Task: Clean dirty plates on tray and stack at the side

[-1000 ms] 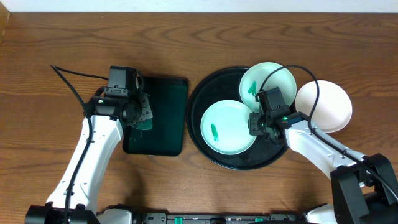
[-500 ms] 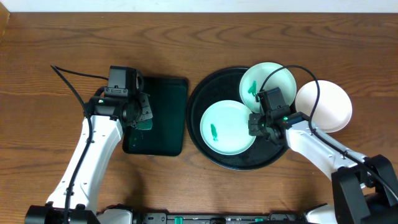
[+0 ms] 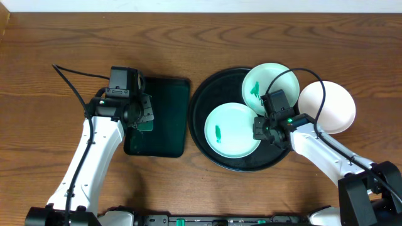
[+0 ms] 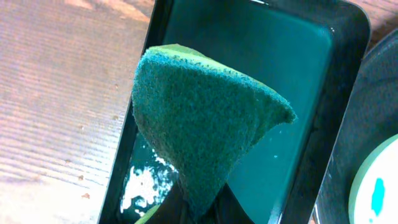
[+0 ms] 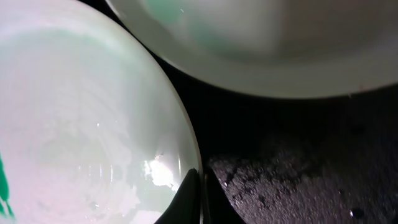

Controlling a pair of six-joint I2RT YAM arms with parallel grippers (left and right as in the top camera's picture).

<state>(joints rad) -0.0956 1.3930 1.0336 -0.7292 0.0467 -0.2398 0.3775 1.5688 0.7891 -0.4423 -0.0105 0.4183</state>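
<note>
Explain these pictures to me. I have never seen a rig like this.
These are two robot arms at a wooden table, each ending in a two-finger gripper. One picture looks down from above; the other two come from cameras on the left and right wrists. On the table lie a green tray and a round black tray. The black tray holds two plates with green smears, the near plate and the far plate. A third plate sits beside it. The left gripper is shut on a green sponge above the green tray. The right gripper is shut on the near plate's rim.
</note>
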